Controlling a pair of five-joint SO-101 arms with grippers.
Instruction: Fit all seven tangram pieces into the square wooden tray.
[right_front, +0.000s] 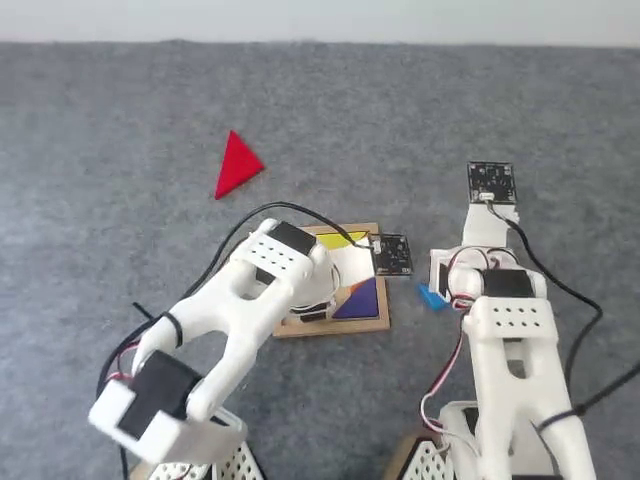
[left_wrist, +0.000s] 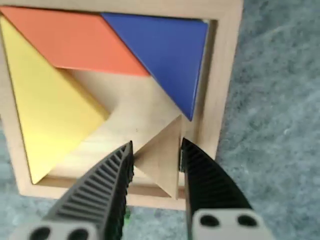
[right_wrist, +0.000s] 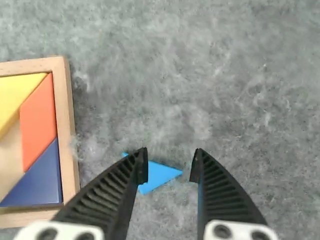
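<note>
L gripper (left_wrist: 156, 144) pinching wood triangle (left_wrist: 162, 165) at tray (left_wrist: 215, 100) corner (R gripper (right_wrist: 170, 151) agape over blue triangle (right_wrist: 160, 175)): best seated flat before release.

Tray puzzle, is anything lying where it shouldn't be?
Yes. The red triangle lies alone on the carpet, far from the tray. A light blue triangle sits just outside the tray, between the right gripper's open fingers. Both belong inside.
</note>
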